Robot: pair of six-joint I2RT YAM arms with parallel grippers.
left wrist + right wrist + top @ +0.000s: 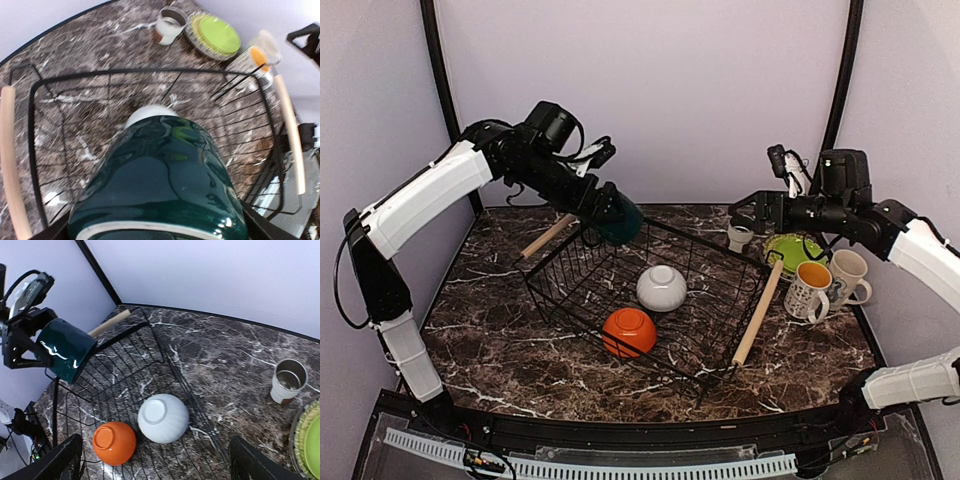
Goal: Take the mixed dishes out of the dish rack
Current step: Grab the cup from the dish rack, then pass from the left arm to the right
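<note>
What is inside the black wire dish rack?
A white bowl and an orange bowl, both upside down. Anything under them is hidden. The dark green cup is held above the rack.

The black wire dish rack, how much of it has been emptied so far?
Already out on the marble table: a lime-green plate, two pale mugs and a small white cup. In hand: the left pincer holds a dark green cup over the rack. Left inside: an upturned white bowl and an upturned orange bowl.
</note>
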